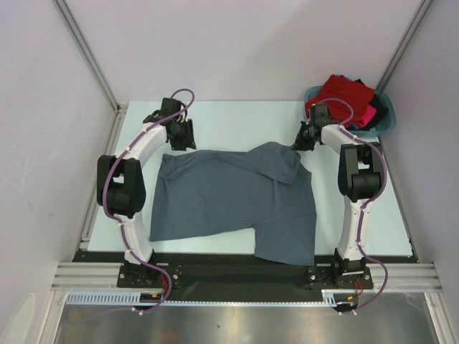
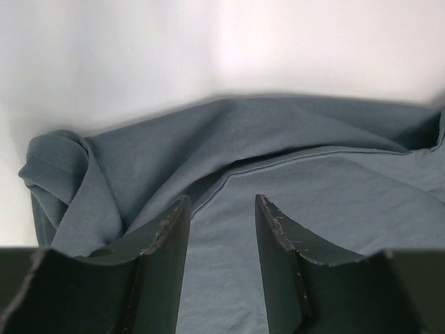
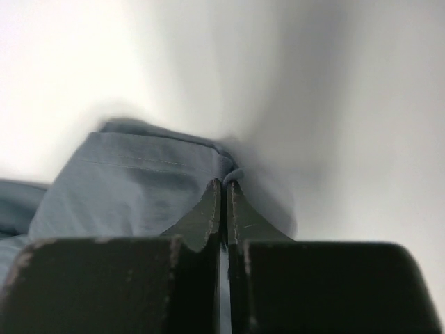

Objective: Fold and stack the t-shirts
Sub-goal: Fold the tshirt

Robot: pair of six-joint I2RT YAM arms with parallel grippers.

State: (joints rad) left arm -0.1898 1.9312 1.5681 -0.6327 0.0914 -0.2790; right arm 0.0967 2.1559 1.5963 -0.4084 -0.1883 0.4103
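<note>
- The pale, flat table (image 1: 237,125) carries everything.
- The large, soft, slate-grey t-shirt (image 1: 229,201) lies spread at its middle. Its far right corner is bunched up towards the right arm, and its near right part hangs over the near edge.
- I judge it light, limp and not slippery. It will sag and crease when lifted, so hold it by hems or corners with both arms.
- The teal plastic basin (image 1: 387,118) at the far right holds a heaped red t-shirt (image 1: 344,97), with pink (image 1: 368,115) and dark cloth beside it.
- The left gripper (image 2: 222,202) hovers over the shirt's far left edge, jaws spread with nothing between them.
- The right gripper (image 3: 222,184) has its jaws pressed together, seemingly pinching a thin fold of the slate-grey t-shirt (image 3: 132,188) at the far right corner.
</note>
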